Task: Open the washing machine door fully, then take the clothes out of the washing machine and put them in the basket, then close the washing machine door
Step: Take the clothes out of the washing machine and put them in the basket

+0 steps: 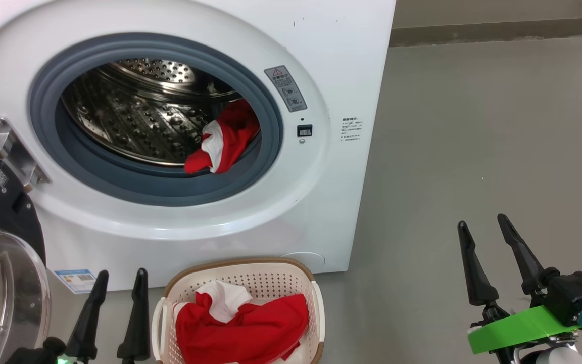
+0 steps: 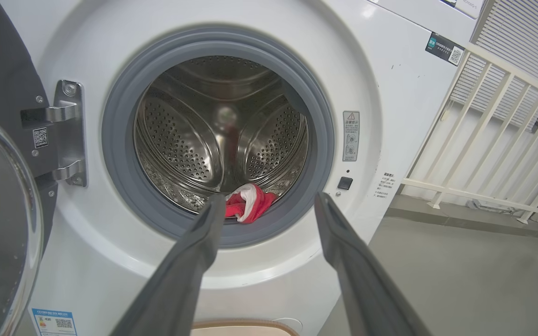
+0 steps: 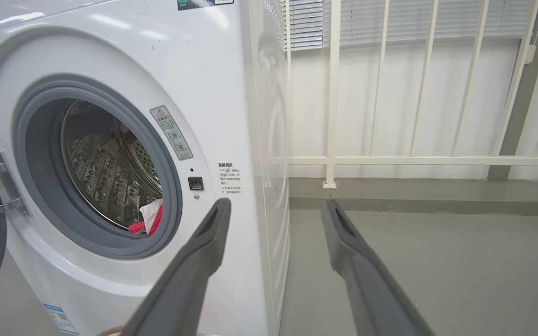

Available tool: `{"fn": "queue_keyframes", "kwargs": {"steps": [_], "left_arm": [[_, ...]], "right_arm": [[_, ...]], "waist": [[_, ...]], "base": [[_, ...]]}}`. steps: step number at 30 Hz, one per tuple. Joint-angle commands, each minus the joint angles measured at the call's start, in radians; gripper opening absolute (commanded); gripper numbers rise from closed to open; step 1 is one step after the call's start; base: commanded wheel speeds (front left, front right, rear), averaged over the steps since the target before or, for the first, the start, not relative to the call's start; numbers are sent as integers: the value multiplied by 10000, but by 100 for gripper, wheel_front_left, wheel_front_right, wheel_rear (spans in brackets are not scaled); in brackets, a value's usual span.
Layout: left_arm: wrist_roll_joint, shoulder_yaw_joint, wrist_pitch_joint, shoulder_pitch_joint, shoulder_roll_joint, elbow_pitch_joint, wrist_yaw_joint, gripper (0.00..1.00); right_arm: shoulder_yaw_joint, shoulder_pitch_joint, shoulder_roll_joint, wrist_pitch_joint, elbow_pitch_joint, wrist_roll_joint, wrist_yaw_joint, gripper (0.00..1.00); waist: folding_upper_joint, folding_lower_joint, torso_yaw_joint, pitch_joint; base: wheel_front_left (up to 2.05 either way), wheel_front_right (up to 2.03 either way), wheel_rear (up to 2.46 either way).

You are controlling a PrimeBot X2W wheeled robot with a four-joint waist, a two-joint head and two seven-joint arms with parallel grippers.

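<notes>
Two red garments with white patches are on record. The first garment lies inside the washing machine, at the front lip of the perforated steel drum, low and to the right of the opening, close against the grey seal. The second garment lies bunched in the basket and covers most of its floor. The basket stands on the grey floor just in front of the machine, below the opening. The washing machine door is swung wide open to the left on its metal hinge, with its black rim and clear glass bowl at the left edge of the head view. The left tool is just left of the basket with its fingers spread wide and nothing between them. In the left wrist view its fingers point towards the lower part of the opening. The right tool is well to the right, over bare floor, with its fingers likewise wide apart and holding nothing. A cream railing stands beyond the machine's right side.
</notes>
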Motion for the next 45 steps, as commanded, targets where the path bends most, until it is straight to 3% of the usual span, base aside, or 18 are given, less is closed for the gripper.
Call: {"fn": "queue_keyframes", "kwargs": {"steps": [1,26,36,45], "left_arm": [[216,401,-91,-95,75,-229,-55,100],[704,549,-91,-372,-151,265,-55,100],[856,847,-91,-1940,-336,1164,-55,100],[815,85,-91,-4323,-247,2425,-55,100]], "right_arm": [[235,-85,-34,-65,-244,-124,75,100],[364,-77,-33,-65,-176,-121,75,100],[457,-507,-33,-65,-305,-250,75,100],[572,-1249,-33,-65,-369,-495,75,100]], "waist": [[0,0,-7,7],[0,0,123,163],[0,0,343,1143],[0,0,496,2577]], "base": [[0,0,0],[0,0,0],[0,0,0],[0,0,0]]}}
